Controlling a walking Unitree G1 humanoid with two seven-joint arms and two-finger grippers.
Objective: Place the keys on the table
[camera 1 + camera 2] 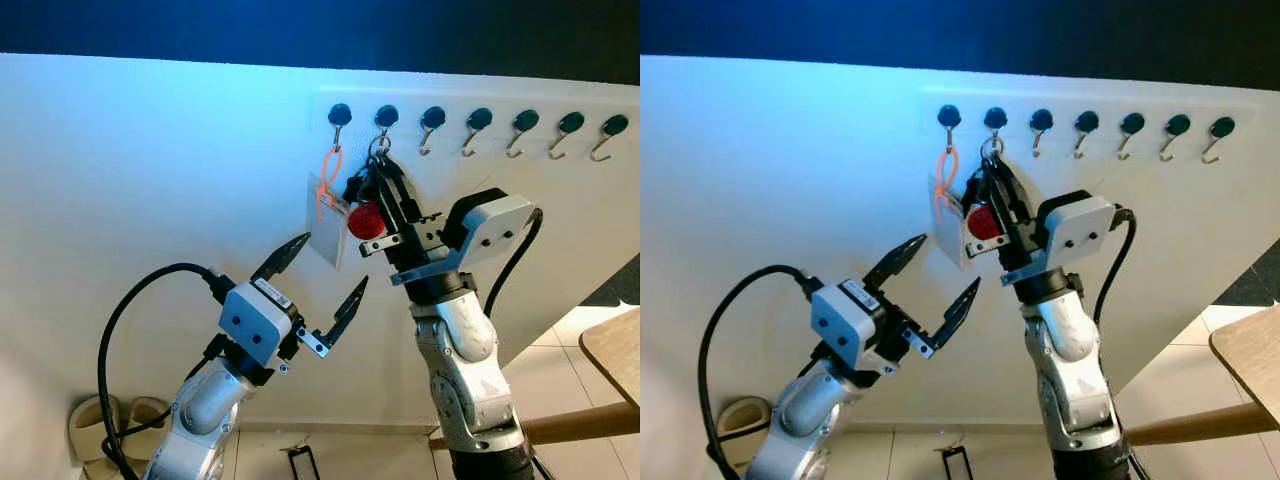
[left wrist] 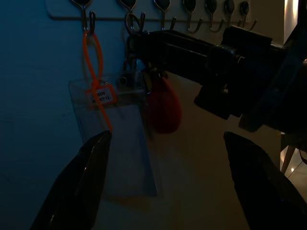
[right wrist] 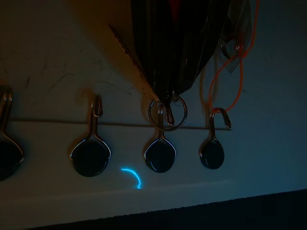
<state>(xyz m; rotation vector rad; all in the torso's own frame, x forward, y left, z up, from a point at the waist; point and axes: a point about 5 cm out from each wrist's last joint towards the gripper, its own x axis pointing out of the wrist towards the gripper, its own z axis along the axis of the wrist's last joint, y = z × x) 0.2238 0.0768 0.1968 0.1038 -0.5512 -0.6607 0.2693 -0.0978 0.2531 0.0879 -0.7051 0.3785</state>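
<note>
right claw clenching on the keys at the hook

the right claw (image 1: 385, 205) is reaching up to the row of hooks (image 1: 478, 128) on the white wall (image 1: 150, 170) and its fingers are closing on the keys (image 1: 375, 190), which are hanging from the second hook from the left. the key ring (image 3: 167, 114) is still sitting over that hook's wire, so the bunch is not yet free. a red fob (image 1: 365, 220) is dangling from the bunch just below the fingers. the claw is coming at the bunch from underneath, pointing upward, probably so the ring can be lifted up and off the curl of the hook rather than pulled straight out.

the left claw (image 1: 322, 280) is hovering lower and to the left, released, its fingers spread wide and gripping nothing. it is pointing toward the clear badge holder (image 1: 328, 222) that is hanging on an orange loop (image 1: 332, 165) from the first hook, just beside the keys. it is likely waiting as a helper or staying out of the way.

a corner of the wooden tabletop (image 1: 615, 350) is showing at the lower right, well apart from the hooks, and that is where the keys are meant to go. the unhooking is looking like the step in hand.
</note>
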